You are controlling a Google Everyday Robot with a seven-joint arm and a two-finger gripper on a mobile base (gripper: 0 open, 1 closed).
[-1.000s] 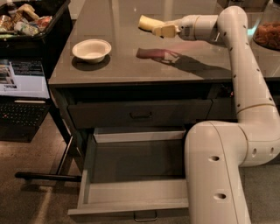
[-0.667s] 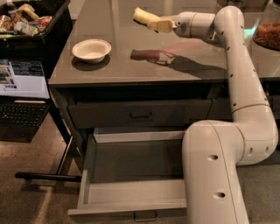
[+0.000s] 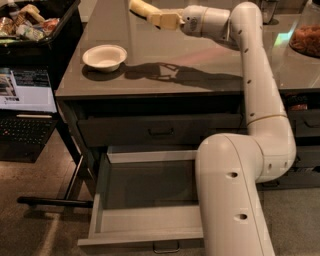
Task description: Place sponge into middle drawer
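Note:
My gripper [image 3: 161, 19] is high over the back of the grey counter [image 3: 200, 60], held out to the left from the white arm. It is shut on the sponge [image 3: 141, 7], a pale yellow soft block that sticks out to the left of the fingers, above the countertop. The middle drawer [image 3: 150, 186] stands pulled open low at the front, with a light grey inside and a small metal handle [image 3: 166, 246]. Nothing shows inside it. My arm's white base link covers its right part.
A white bowl [image 3: 104, 56] sits on the counter's left front. The shallower top drawer [image 3: 161, 131] is shut. A laptop [image 3: 25, 95] and a black bin of snacks [image 3: 30, 22] stand to the left. A dish of snacks [image 3: 305, 37] is at the right.
My gripper has carried the sponge left and higher over the counter, away from the front edge. The drawer and the bowl have not moved.

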